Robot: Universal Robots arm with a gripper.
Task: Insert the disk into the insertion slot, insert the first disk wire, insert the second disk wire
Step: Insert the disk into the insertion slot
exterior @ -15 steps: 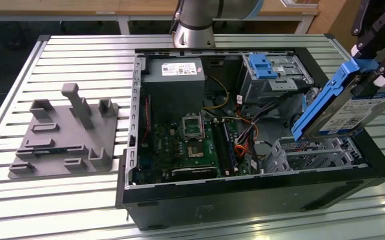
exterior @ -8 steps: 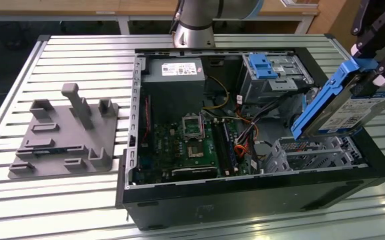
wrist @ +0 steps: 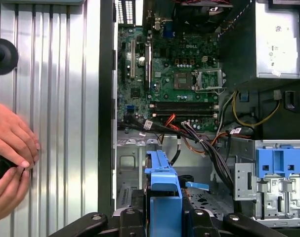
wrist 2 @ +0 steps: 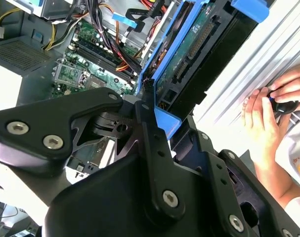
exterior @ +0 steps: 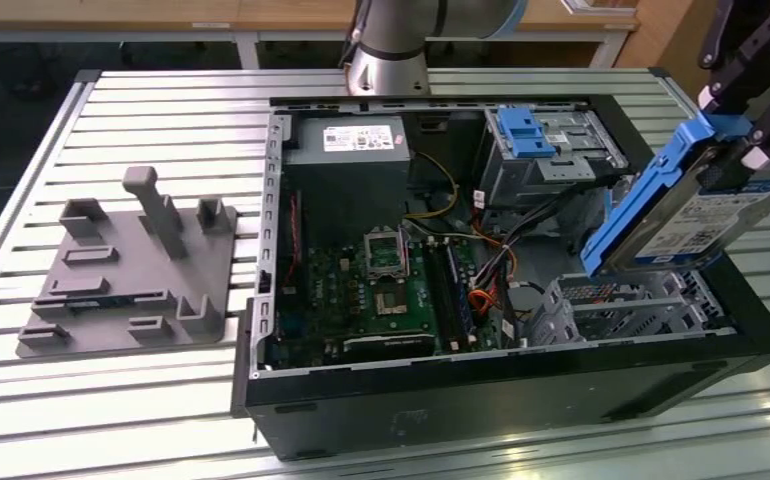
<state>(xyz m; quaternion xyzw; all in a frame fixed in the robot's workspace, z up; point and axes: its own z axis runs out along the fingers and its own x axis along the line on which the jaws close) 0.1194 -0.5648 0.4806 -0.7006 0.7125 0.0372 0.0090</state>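
The disk [exterior: 679, 215], silver-grey with a white label and a bright blue carrier, hangs tilted and nearly on edge over the near right corner of the open computer case. My gripper [exterior: 736, 140] is shut on its upper end. Just below its lower edge stands the insertion slot [exterior: 625, 305], a silver perforated cage with nothing in it. The first wrist view looks down the carrier's blue edge [wrist: 162, 185], which is between my fingers [wrist: 132, 217], with the cage [wrist: 132, 163] underneath. In the second wrist view the disk's [wrist 2: 189, 44] circuit-board side faces the camera.
A bundle of loose cables [exterior: 492, 270] lies beside the cage. A taller grey bay with a blue latch [exterior: 539, 140] stands behind it. A person's hands [wrist: 9, 148] rest on the slatted table next to the case. A grey fixture plate [exterior: 132, 265] lies at the exterior view's left.
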